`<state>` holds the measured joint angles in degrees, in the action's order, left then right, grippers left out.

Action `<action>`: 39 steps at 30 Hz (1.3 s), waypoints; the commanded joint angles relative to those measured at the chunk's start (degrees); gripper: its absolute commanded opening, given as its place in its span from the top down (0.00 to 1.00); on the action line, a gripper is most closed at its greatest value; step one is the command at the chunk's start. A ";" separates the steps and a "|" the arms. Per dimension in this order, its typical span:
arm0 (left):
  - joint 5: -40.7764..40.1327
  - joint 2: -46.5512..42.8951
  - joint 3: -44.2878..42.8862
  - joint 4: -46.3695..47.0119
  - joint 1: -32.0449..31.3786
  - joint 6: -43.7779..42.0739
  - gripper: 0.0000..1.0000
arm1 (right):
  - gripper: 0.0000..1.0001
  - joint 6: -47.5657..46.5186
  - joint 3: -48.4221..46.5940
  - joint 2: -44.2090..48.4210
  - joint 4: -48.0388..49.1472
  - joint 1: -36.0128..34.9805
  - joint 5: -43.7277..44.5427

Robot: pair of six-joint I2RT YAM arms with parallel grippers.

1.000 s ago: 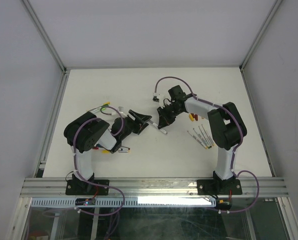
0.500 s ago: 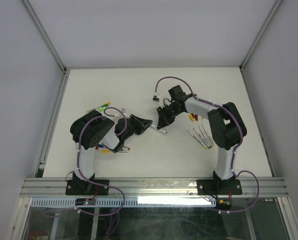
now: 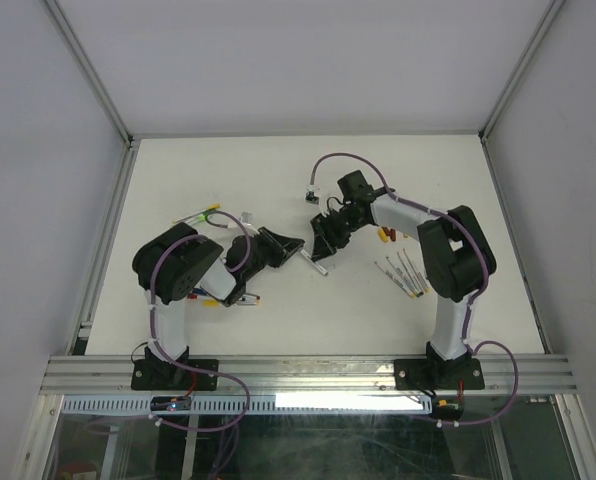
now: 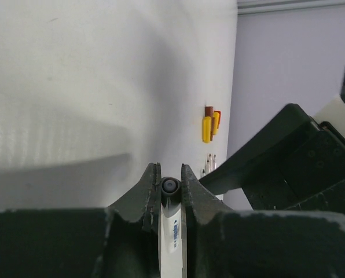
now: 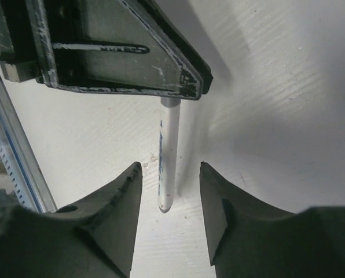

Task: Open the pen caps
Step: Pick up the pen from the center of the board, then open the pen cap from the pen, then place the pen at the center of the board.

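Observation:
A slim white pen [image 5: 168, 152] stands between the two arms, and my left gripper [image 4: 169, 168] is shut on it. Its dark round end [image 4: 171, 186] shows at the fingertips. In the top view the left gripper [image 3: 298, 243] sits at table centre, tip to tip with my right gripper [image 3: 319, 247]. My right gripper [image 5: 171, 164] is open, its fingers [image 5: 126, 191] on either side of the pen's free end without touching it. Loose yellow, orange and maroon pen caps [image 4: 208, 124] [image 3: 383, 235] lie together on the table, right of the right gripper.
Several uncapped pens [image 3: 403, 272] lie in a row by the right arm's elbow. Two pens with green and yellow ends [image 3: 200, 215] lie at the far left. More pens [image 3: 240, 299] lie under the left arm. White walls enclose the table.
My left gripper has closed on the pen. My right gripper, shut a moment ago, has opened around the pen's other end.

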<state>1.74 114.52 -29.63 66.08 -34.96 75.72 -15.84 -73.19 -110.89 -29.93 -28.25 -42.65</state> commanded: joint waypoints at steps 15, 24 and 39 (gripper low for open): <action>1.67 -14.70 2.90 14.45 -2.61 -14.29 1.00 | 0.84 -0.03 2.41 11.42 1.33 -0.25 -10.24; -4.27 -23.01 2.93 8.78 6.09 -16.37 1.00 | 1.00 -2.17 1.64 11.49 -2.75 -0.54 -12.23; -3.26 -44.38 -2.69 -13.89 19.04 -23.32 1.00 | 1.00 -10.95 4.40 19.27 -9.07 -1.04 -8.90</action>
<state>-4.34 75.13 -33.76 57.41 -16.08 56.73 -22.11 -69.65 -98.98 -36.53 -29.56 -53.74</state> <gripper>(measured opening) 0.121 0.082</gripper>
